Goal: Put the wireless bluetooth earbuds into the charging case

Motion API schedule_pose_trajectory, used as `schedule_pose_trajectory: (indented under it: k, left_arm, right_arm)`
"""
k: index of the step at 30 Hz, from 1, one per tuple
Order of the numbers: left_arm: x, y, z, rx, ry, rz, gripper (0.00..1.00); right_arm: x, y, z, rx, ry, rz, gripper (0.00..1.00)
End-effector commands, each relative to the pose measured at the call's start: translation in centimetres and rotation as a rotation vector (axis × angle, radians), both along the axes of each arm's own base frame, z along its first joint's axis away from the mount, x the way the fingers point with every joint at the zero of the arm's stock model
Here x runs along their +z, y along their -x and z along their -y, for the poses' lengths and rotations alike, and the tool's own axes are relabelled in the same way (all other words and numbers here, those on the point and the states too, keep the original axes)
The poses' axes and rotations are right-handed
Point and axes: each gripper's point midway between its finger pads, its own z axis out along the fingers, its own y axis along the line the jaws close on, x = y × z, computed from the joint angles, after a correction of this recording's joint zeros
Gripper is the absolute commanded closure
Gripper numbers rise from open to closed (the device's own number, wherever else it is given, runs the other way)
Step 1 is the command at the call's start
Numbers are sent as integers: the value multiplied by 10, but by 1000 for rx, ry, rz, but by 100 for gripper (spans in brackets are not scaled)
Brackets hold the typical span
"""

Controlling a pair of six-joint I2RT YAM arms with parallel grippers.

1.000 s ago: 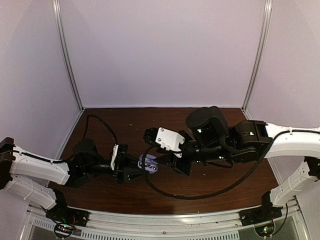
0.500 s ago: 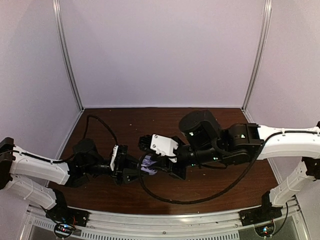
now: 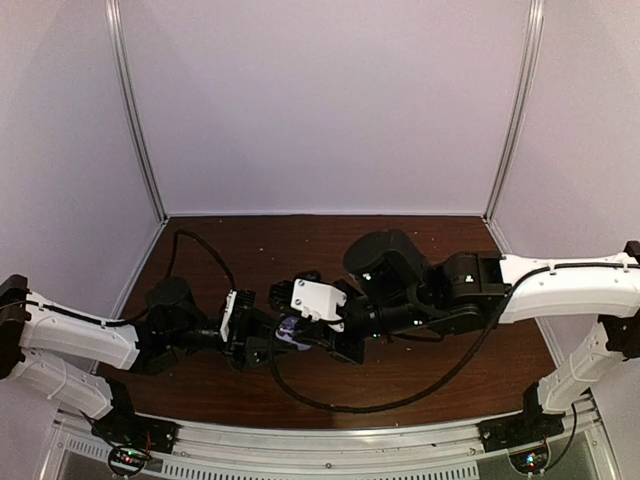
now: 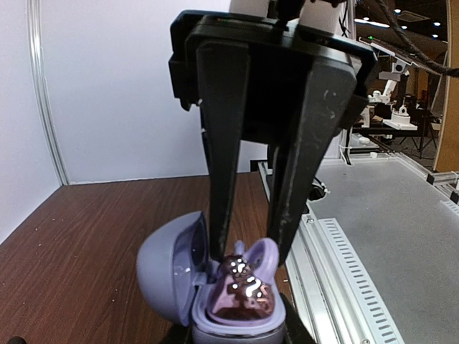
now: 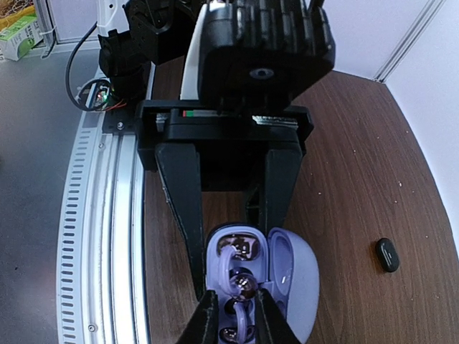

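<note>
brown tabletop [image 3: 250, 240], open charging case [image 4: 166, 266], earbud [image 4: 241, 295]

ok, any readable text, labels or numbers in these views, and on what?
None can be read.
Print on the green-and-yellow carton, corner of the right wrist view: too blurred.
The coloured strip on the left gripper: too small.
The charging case: no marking visible.

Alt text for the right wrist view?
The right gripper holds its fingers apart over the open case, which the left gripper holds from the far side. A small black object lies on the table.
</note>
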Motion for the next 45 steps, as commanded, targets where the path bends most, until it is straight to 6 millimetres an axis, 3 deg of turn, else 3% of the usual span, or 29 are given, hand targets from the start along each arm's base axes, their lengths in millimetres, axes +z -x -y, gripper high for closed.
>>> schedule_pose_trajectory:
  k: [1,12,17,25,31,45]
  left_arm:
    - [20,5,1,-26,68,54,100]
    - [20,5,3,-34,64,58,100]
    - [21,4,2,-27,66,64,100]
    - [18,3,4,-25,56,64,100]
    - [17,3,7,-36,51,64,100]
    - [17,4,5,-37,52,65,100]
  right_arm:
    - [6,0,-7,13,-27,4,83]
    - [-10,-1,-8,17,7,-12,92]
    - [-11,-4,-2,-5,25,-9,83]
    - [20,-3,7,-21,-39,7,78]
    - [39,0,1,1,-90,7,78]
    - [16,-4,-9,7,-42,9,82]
